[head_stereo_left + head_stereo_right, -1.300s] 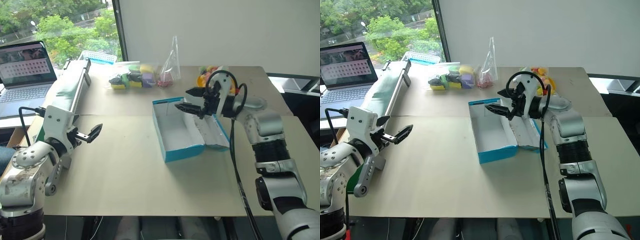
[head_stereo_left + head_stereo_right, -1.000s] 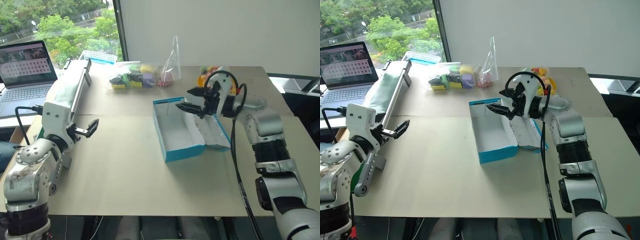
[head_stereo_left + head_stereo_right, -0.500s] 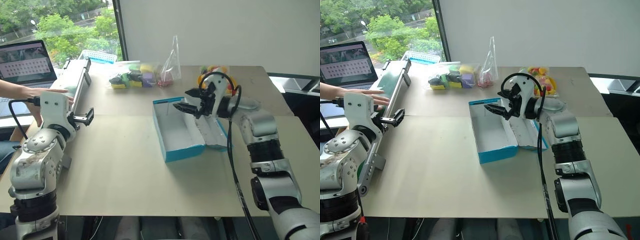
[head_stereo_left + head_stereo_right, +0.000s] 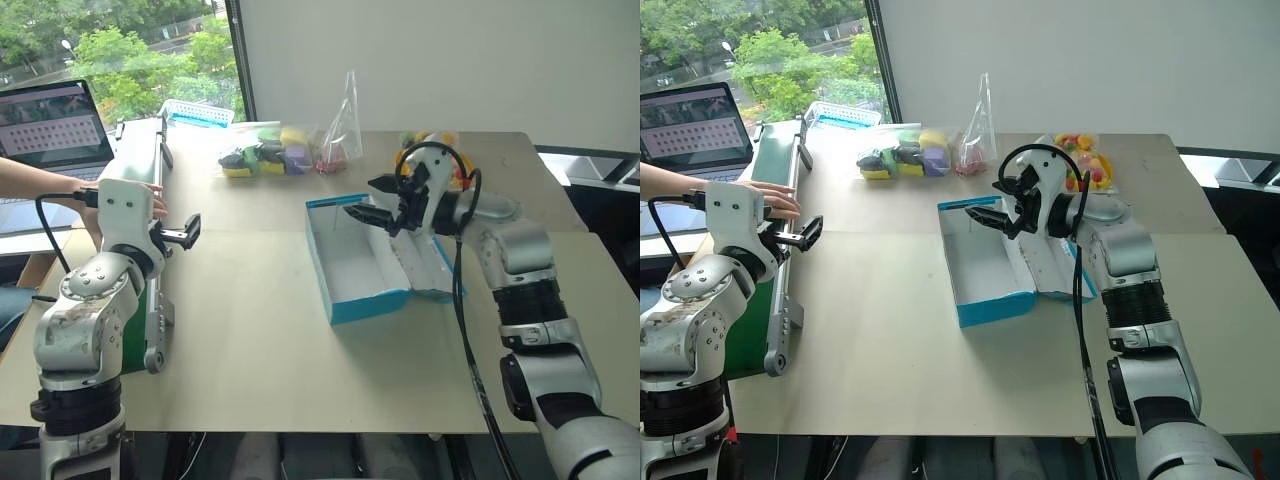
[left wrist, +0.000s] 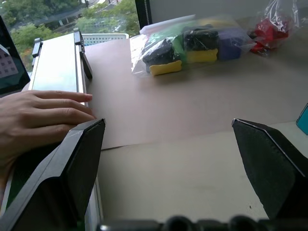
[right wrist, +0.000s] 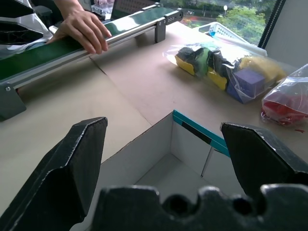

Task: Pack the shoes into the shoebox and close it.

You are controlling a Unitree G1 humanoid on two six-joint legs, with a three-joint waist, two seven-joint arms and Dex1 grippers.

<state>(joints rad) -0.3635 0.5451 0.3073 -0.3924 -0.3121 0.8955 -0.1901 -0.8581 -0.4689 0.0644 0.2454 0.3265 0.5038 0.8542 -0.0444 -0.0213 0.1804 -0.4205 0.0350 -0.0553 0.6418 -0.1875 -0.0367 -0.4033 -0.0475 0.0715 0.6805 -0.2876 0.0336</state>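
Both of the robot's grippers hang spread and empty, the left gripper [image 4: 190, 229] beside a person's hand [image 4: 772, 201], the right gripper [image 4: 375, 200] over the open blue shoebox [image 4: 352, 290]. The box lies empty mid-table; packing and closing both remain.

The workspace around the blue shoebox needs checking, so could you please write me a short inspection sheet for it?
Surface: tan table, two boards butted together.
Job's things: shoebox open and empty, lid folded out flat; shoes nothing seen.
Clutter: bag of coloured blocks, clear bag of red items, colourful packet, white basket.
Grippers: left gripper open, empty; right gripper open above the box.
Cables: black cable along right arm.
Surroundings: person's hand on green conveyor; laptop; window.
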